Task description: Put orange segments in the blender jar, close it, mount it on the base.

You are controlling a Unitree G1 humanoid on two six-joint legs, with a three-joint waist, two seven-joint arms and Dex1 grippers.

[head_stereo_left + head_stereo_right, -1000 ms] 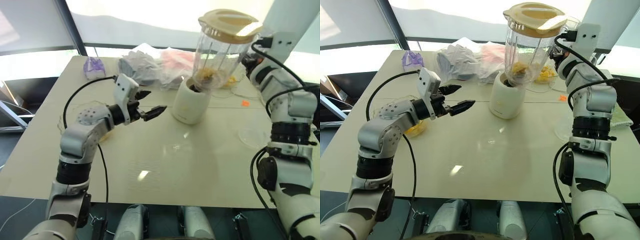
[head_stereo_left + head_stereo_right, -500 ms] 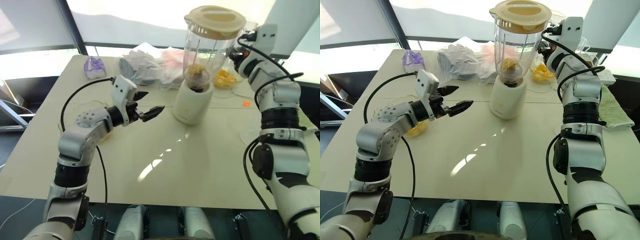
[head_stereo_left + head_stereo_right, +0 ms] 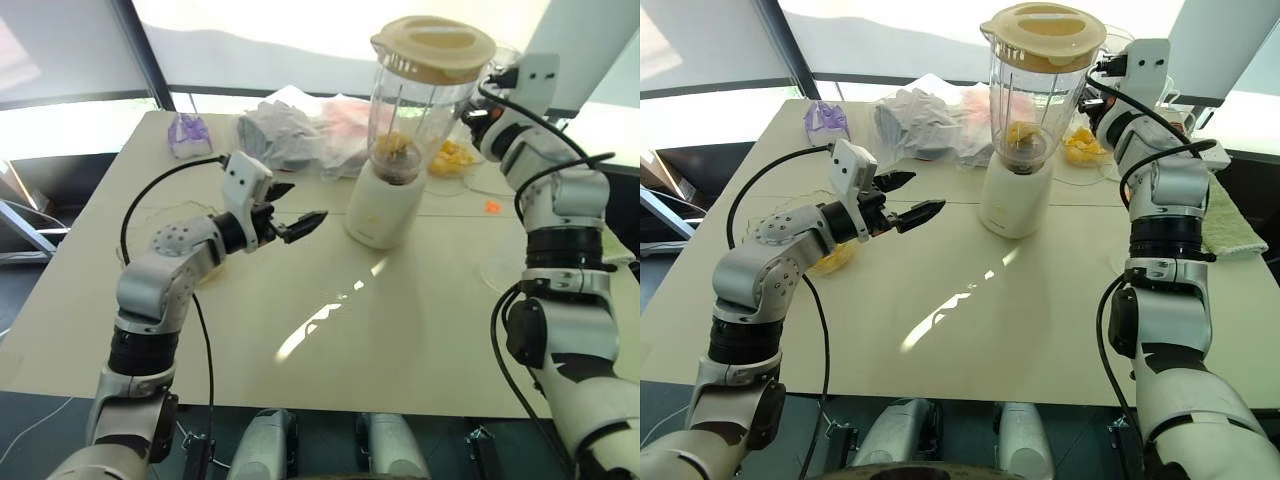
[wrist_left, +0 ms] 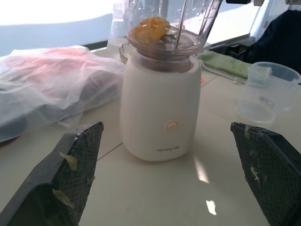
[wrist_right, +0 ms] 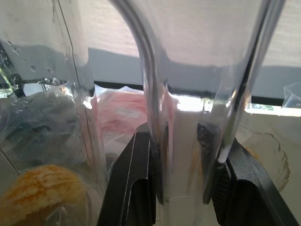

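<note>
The clear blender jar (image 3: 420, 105), closed with its pale-yellow lid (image 3: 433, 45), stands upright on the cream-white base (image 3: 383, 205). Orange segments (image 4: 149, 29) lie in the jar's bottom. My right gripper (image 5: 178, 155) is shut on the jar's clear handle (image 5: 188, 84) from the jar's right side. To the left of the base my left gripper (image 3: 300, 222) hangs above the table, pointing at the base. It is wide open and empty, with bits of pulp on its pads (image 4: 66, 179).
Crumpled plastic bags (image 3: 300, 130) lie behind the base. A dish of more orange pieces (image 3: 1080, 150) sits at the back right, beside a clear beaker (image 4: 270, 92) and a green cloth (image 3: 1225, 215). A purple item (image 3: 187, 135) lies far left.
The jar leaned over the base a second ago and now stands upright on it, with my right gripper still on its handle. My left arm has not moved.
</note>
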